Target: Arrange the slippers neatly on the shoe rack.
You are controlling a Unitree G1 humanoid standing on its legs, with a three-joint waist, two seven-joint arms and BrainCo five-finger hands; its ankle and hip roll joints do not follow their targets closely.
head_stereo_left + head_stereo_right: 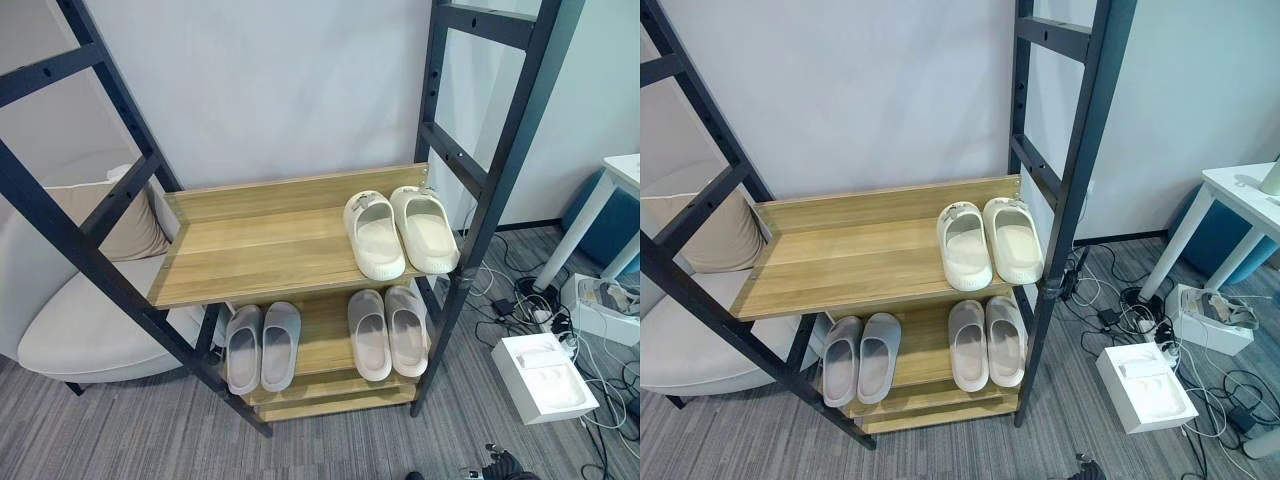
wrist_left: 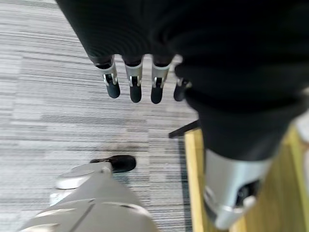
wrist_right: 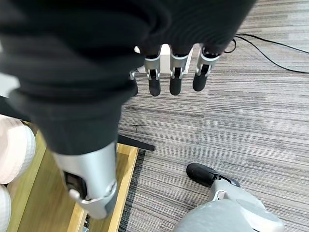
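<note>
Shoe rack with three pairs of slippers shelved, both hands hanging empty.

From the left we note a beige armchair with a cushion, then the grey slippers side by side on the lower shelf, the pinkish-beige slippers beside them, and the cream slippers on the upper shelf directly above, toes to the wall. Right of the rack, a white box lies open on the carpet near a white table. Our left hand and right hand hang above carpet, fingers straight, holding nothing.

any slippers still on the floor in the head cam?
No: the cream pair sits on the upper shelf, and the grey pair and beige pair sit on the lower shelf.
</note>
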